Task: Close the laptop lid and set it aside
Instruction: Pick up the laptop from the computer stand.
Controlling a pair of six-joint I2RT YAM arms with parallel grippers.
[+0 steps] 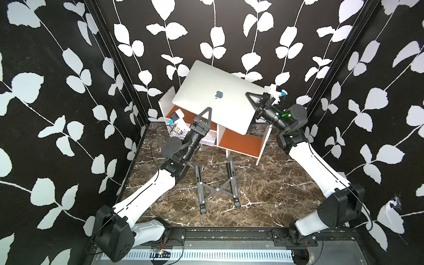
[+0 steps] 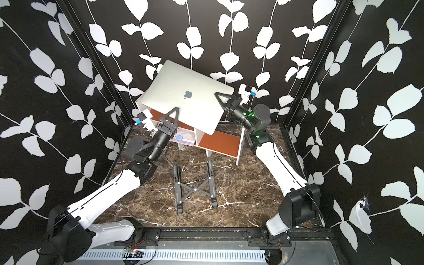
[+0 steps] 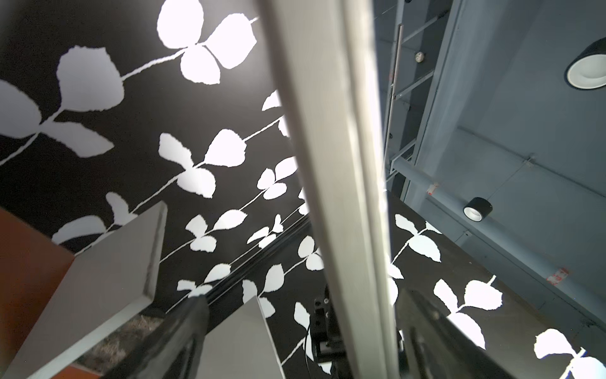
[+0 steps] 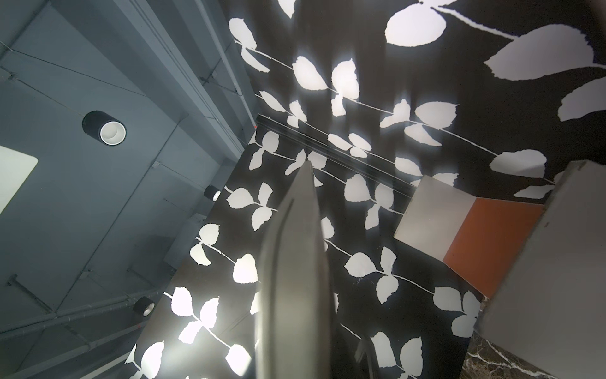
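You had the laptop (image 1: 218, 107) shut and lifted off the marble tabletop (image 1: 263, 183). It was tilted above the white shelf (image 1: 263, 146) and well clear of the folding stand (image 1: 216, 189), a sensible carry for setting it aside. Your right gripper (image 1: 252, 97) was clamped on the laptop's right edge, one finger flat on the lid (image 1: 229, 80); I judged it bore the weight. Your left gripper (image 1: 205, 114) straddled the near edge with its jaws apart.

Both top views showed the logo and the whole layout. They hid the lower fingers, and whether the far corner touched the shelf. The left wrist view supplied the seam (image 3: 352, 131) between lid and base, closed tight, and a gap between one finger (image 3: 187, 331) and the metal. The right wrist view showed only the laptop's edge (image 4: 295, 279) running toward the jaws, with the fingers barely visible.
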